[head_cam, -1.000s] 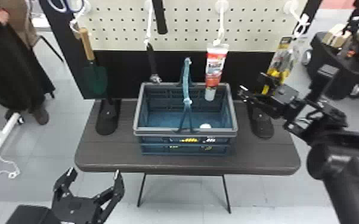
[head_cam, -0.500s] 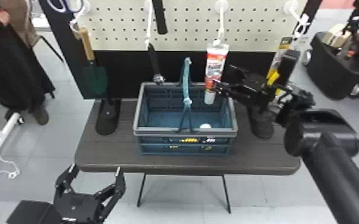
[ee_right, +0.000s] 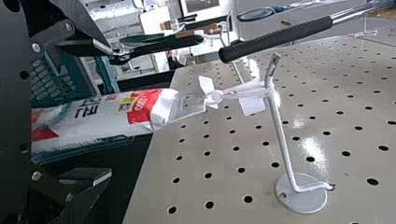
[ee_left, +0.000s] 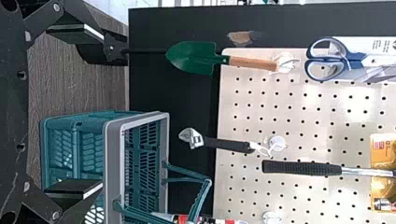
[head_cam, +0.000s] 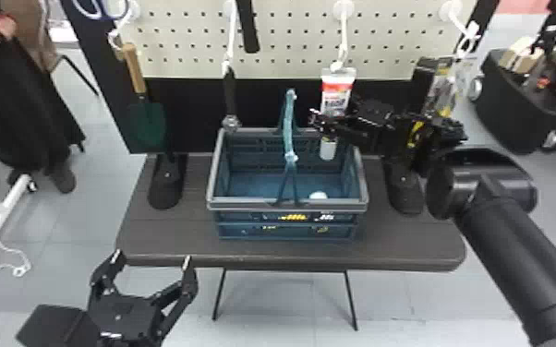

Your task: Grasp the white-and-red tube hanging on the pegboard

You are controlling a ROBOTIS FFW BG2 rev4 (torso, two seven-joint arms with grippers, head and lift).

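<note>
Under the basket: dark table, basket set mid-table. Behind the basket: white pegboard, upright, tools on hooks. Right arm comes in from the basket's right and lies across toward its back right corner. Left gripper sits in front of the basket and to its left, below the table's front edge; fingers spread wide, nothing between them. Right gripper is above the basket's back rim, jaws apart, one finger on each side of the white-and-red tube; wrist view shows a gap at both fingers, no contact seen. Green shovel hangs behind and left of the basket, wrench behind its back left corner. Tube hangs upright above the basket's back right corner, cap end down near the rim, top tied to a white hook. Small white ball lies inside the basket, by the front wall
</note>
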